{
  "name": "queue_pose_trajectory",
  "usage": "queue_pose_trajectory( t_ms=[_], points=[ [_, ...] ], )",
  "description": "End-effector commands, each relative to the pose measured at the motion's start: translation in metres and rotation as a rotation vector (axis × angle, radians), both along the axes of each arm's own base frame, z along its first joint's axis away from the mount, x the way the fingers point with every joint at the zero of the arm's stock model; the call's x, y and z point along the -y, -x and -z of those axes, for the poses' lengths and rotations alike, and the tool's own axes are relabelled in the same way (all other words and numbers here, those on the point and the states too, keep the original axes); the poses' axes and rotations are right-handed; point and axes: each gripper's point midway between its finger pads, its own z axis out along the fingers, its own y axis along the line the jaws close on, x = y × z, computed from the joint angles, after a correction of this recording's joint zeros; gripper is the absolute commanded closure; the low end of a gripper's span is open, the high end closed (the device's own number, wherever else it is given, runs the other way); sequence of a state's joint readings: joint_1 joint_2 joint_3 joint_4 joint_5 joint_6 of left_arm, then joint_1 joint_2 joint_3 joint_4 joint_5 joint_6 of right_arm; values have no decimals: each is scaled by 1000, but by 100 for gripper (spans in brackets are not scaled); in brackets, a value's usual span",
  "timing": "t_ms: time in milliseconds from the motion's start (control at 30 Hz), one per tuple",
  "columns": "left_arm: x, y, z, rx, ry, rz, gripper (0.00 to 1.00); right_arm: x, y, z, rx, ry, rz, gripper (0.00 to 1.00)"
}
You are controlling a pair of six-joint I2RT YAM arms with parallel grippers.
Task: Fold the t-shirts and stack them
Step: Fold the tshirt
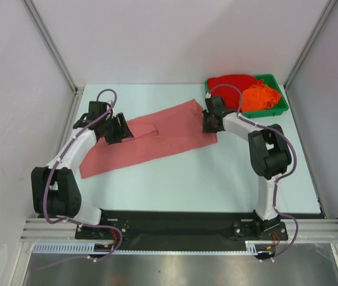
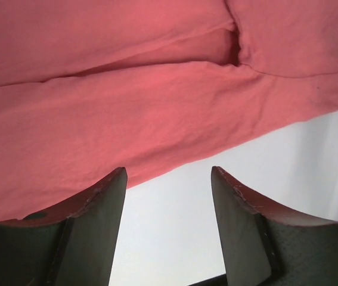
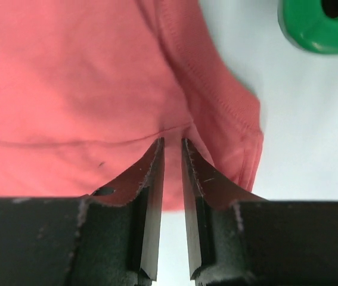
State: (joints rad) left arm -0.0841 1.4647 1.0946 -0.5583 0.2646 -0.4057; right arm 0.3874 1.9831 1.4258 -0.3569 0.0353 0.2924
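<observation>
left fingers point(image 2: 100, 226): spread wide, nothing between them. Bare table point(image 1: 216, 179) shows through the gap, and the edge of the salmon shirt point(image 1: 157, 140) lies just past the tips.
right fingers point(image 3: 148, 179): almost pressed together, with a slim gap. The tips sit on the salmon shirt near a stitched hem corner, and a crease runs into them. Can't tell whether cloth is caught.
salmon shirt: lies flat on the table as a long folded strip, diagonal from near-left to far-right. The left fingers are at its left part, the right fingers at its right end.
red shirt point(image 1: 231, 81): bunched in the green tray point(image 1: 279, 110), on its left side.
orange shirt point(image 1: 261, 96): bunched in the same tray, to the right of the red shirt and touching it.
green tray: far-right corner of the table, near the salmon shirt's right end but apart from it.
</observation>
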Motion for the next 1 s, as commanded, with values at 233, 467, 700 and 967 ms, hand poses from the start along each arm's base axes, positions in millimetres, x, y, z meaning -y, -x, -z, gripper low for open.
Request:
queue_pose_trajectory(
  t_ms=[233, 467, 700, 967],
  points=[
    [-96, -29, -2, -40, -237, -177, 35, -16, -69, 21, 78, 30, 13, 76],
    [-147, -7, 46, -233, -355, -363, 40, -23, -81, -17, 157, 63, 3, 72],
    [-166, 31, 72, -288, -271, -594, 50, -51, -53, -63, 202, 39, -67, 61],
    [-167, 83, 112, -496, -219, -750, 73, -70, -42, -55, 176, 37, -100, 51]
  ],
)
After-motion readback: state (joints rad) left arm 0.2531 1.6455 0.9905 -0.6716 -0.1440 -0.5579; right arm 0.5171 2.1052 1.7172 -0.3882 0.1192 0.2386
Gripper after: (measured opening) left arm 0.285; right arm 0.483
